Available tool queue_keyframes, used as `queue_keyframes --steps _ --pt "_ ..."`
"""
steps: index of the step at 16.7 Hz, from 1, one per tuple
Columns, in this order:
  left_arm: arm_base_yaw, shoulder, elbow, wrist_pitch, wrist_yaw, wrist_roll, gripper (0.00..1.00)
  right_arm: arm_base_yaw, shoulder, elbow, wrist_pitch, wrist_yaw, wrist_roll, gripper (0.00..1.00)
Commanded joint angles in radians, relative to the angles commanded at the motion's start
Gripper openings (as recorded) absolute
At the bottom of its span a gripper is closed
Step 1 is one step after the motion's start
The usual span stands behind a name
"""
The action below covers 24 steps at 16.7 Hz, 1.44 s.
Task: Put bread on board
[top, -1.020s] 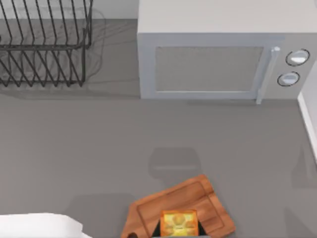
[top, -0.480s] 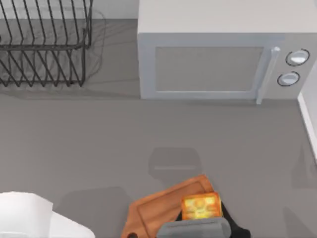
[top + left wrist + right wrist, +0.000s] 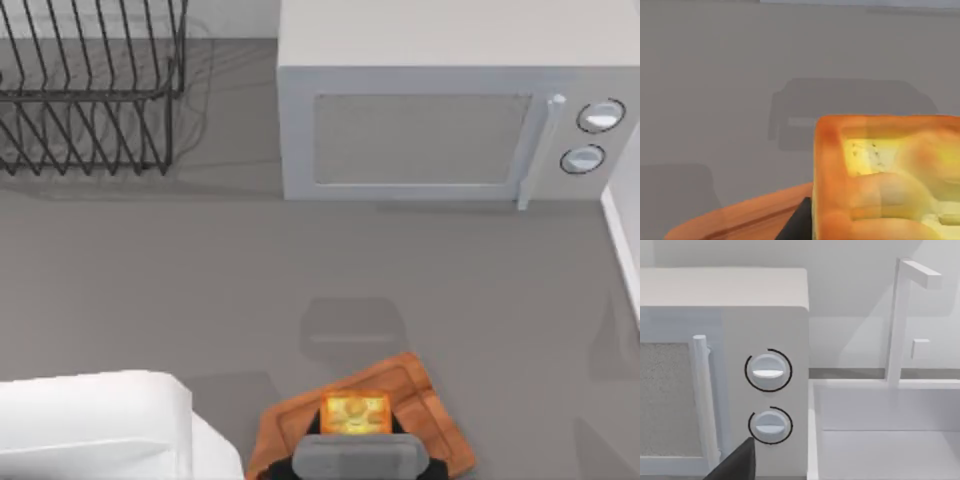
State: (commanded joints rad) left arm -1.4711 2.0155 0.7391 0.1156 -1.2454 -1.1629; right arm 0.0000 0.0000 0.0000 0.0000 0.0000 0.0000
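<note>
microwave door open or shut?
Shut. In the top view the microwave door lies flush with its front, handle upright beside the two dials.

Light is even, soft and fairly bright over the grey table [image 3: 150,280], with no glare anywhere. Faint shadows fall on it: 1 blocky patch just beyond the board [image 3: 425,400] near the table's front edge, a thin web under the dish rack [image 3: 90,90] at the back-left corner, and a narrow band along the microwave [image 3: 440,100]. In the left wrist view the bread [image 3: 885,175] looms close and soft-edged, glowing orange.
</note>
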Motion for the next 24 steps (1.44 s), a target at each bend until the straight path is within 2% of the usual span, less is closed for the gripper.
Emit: queue_keyframes --steps 5,18,24 --pt "0.002 0.006 -0.006 0.001 0.002 0.006 0.0 0.0 0.0 0.0 0.0 0.0 0.0 1.0" --pt "0.002 0.006 -0.006 0.001 0.002 0.006 0.98 0.0 0.0 0.0 0.0 0.0 0.0 1.0" --pt "0.002 0.006 -0.006 0.001 0.002 0.006 1.0 0.0 0.0 0.0 0.0 0.0 0.0 1.0"
